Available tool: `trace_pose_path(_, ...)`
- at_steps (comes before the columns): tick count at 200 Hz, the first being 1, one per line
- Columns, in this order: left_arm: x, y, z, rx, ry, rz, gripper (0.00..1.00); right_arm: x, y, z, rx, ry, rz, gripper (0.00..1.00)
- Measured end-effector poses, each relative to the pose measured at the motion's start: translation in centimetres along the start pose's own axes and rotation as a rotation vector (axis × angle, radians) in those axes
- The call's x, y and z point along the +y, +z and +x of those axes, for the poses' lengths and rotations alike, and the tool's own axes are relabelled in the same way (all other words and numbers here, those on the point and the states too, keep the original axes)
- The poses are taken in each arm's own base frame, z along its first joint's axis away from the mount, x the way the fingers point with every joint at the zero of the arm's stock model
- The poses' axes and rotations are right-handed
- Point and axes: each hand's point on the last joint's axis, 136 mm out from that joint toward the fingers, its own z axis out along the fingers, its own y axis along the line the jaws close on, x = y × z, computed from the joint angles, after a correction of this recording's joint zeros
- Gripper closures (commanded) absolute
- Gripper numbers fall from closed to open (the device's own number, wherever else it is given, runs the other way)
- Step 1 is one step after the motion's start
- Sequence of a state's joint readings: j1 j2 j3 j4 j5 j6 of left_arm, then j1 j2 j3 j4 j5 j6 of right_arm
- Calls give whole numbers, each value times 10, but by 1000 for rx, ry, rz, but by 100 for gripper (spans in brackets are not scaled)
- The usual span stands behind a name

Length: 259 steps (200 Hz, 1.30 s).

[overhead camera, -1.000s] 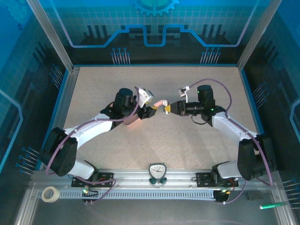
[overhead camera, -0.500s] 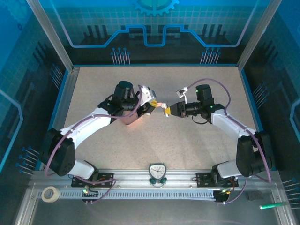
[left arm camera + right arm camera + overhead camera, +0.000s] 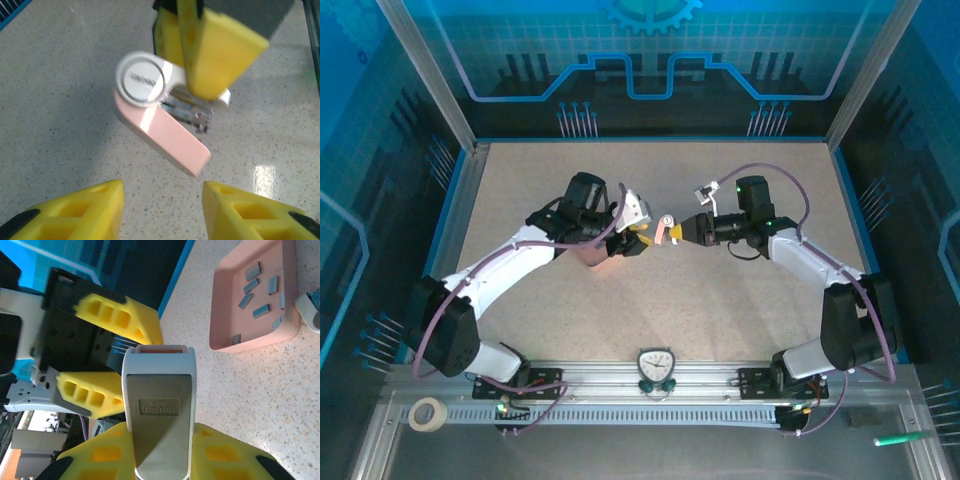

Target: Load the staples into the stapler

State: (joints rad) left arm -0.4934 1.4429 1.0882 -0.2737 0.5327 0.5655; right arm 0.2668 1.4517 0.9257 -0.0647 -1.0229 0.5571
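The stapler [image 3: 663,228] is a mini white one with a pale pink lid [image 3: 165,132], and it hangs above the table between the two arms. My right gripper [image 3: 680,230] is shut on its white body [image 3: 159,410], one yellow finger [image 3: 100,455] on each side. The pink lid is swung open and a grey metal channel [image 3: 189,109] shows under it. My left gripper [image 3: 160,200] is open just short of the lid's tip, holding nothing. Several grey staples [image 3: 252,272] lie in the salmon-pink tray [image 3: 260,337], which sits partly under my left arm [image 3: 598,262].
A speckled beige table [image 3: 720,300] is walled by blue panels. A small round timer [image 3: 655,365], a tape roll [image 3: 425,413] and a green pen [image 3: 900,438] lie along the near rail. A white object [image 3: 310,305] sits beside the tray.
My right gripper has held the stapler in about the same place. The pink lid has swung from wide open partway back toward the white body. My left gripper has drawn back a little from it.
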Motion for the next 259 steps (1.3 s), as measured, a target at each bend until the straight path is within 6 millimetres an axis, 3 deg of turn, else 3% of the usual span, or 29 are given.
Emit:
trace_pose_path(33, -12, 2, 9, -44, -20, 25, 43, 5, 0, -5, -11, -2, -21, 100)
trace_pose_path(85, -6, 7, -18, -153, -26, -7, 49, 9, 0, -7, -10, -3, -44, 100)
trace_pose_path(113, 1, 13, -21, -171, -53, -23, 52, 11, -1, -8, -13, -6, -49, 100)
trace_pose_path(187, 9, 16, -16, -155, -88, -59, 86, 5, -5, -13, -34, 7, -35, 99)
trace_pose_path(198, 10, 16, -14, -146, -95, -66, 90, 4, -4, -13, -34, 11, -33, 94)
trace_pose_path(228, 13, 12, -13, -92, -139, -78, 100, 1, -4, -13, -37, 15, -19, 55)
trace_pose_path(259, 21, 1, -20, 24, -302, -128, 100, -13, -8, -16, -81, -7, 94, 46)
